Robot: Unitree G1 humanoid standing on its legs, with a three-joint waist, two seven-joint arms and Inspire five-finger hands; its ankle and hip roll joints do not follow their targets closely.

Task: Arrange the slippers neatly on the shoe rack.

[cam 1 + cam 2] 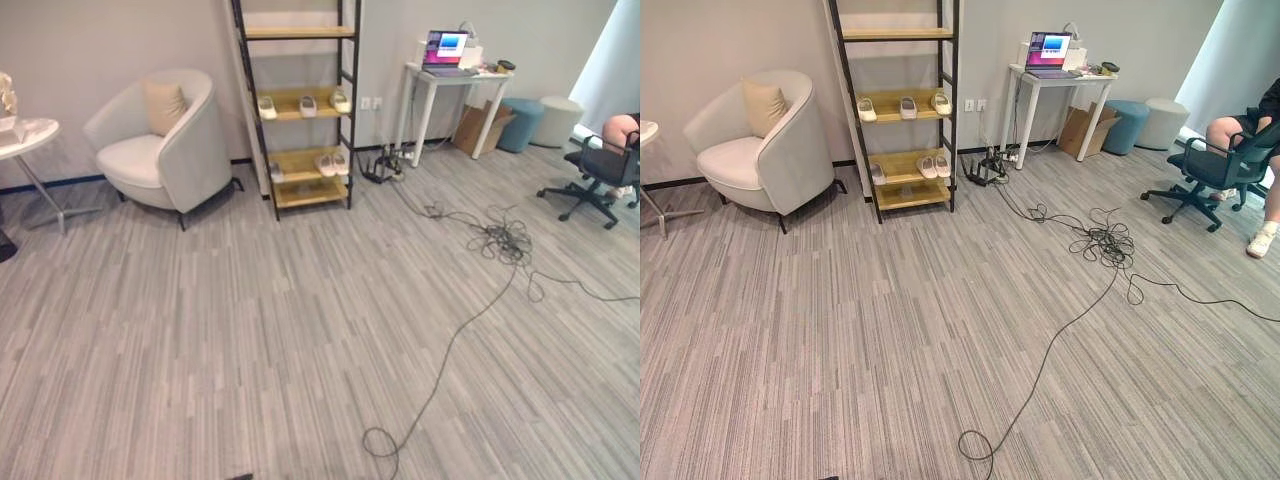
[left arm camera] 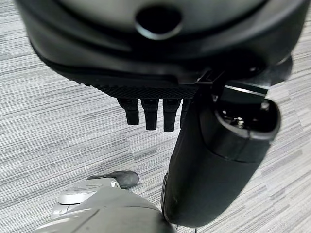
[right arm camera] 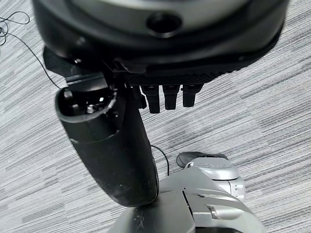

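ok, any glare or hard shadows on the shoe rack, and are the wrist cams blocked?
Left eye view: even light, no glare on the shoe rack; the slippers read pale against its wood; soft shadow under the armchair. Right eye view: the laptop screen is the brightest spot. Left wrist view: left robot hand, open, dark over lit floor. Right wrist view: likewise the right robot hand.

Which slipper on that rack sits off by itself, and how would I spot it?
Find the black-framed shoe rack against the back wall, right of the white armchair. On its lower wooden shelf, a pair of slippers lies at the right end. The lone slipper lies apart at the left end, close to the frame's left post.
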